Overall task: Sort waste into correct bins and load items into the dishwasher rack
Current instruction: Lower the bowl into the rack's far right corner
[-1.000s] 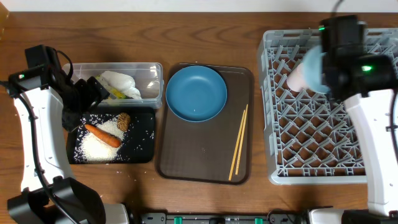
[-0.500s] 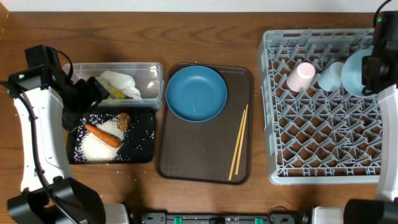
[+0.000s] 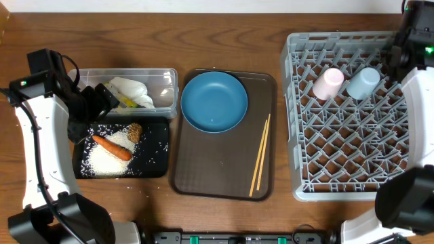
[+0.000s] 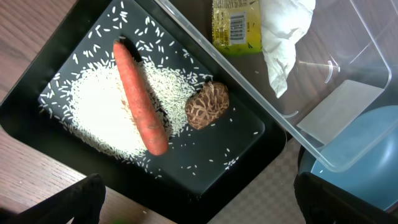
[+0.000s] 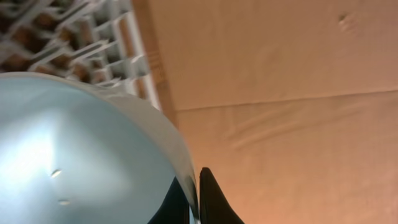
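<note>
Bowl (image 5: 81,149) shifted rightward, light-blue cup (image 3: 363,82) uncovered

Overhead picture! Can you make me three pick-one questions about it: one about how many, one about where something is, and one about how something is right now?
1. How many cups are in the rack?
A. one
B. two
C. four

2. Where does the carrot lie?
A. in the rack
B. in a cup
C. on the black tray

3. How is the left gripper?
A. open
B. shut on the carrot
C. shut on a cup

Answers:
1 B, a pink cup and a light-blue cup sit side by side.
2 C, it lies among white rice there.
3 A, its fingers stand far apart, holding nothing.
</note>
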